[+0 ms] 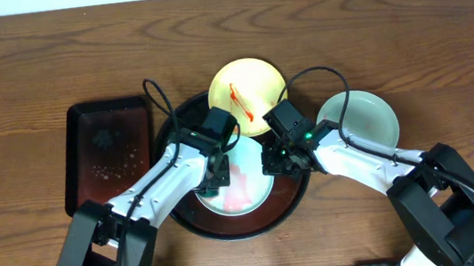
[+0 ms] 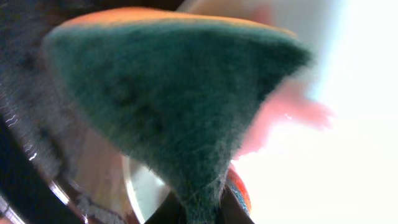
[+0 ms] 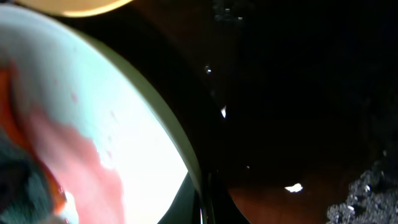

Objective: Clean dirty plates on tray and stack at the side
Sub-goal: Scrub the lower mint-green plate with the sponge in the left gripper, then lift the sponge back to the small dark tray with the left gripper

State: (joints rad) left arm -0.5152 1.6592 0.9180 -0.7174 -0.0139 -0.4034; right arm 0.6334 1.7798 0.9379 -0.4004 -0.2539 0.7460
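A pale mint-blue plate [image 1: 245, 186] smeared with pink-red sauce lies in the round black tray [image 1: 174, 131]. My left gripper [image 1: 212, 177] is shut on a sponge [image 2: 174, 106], green side up, pressed on the plate's left part. My right gripper [image 1: 274, 161] is shut on the plate's right rim [image 3: 198, 180]. The smear shows in the right wrist view [image 3: 68, 155]. A yellow plate [image 1: 250, 91] with red streaks lies at the tray's far edge. A second mint-blue plate [image 1: 363, 120], with no sauce visible, sits on the table to the right.
A smaller rectangular black tray [image 1: 109, 152], wet with droplets, lies left of the round tray. The tray's dark reddish-brown base [image 3: 298, 124] shows wet spots. The wooden table [image 1: 34, 75] spreads around.
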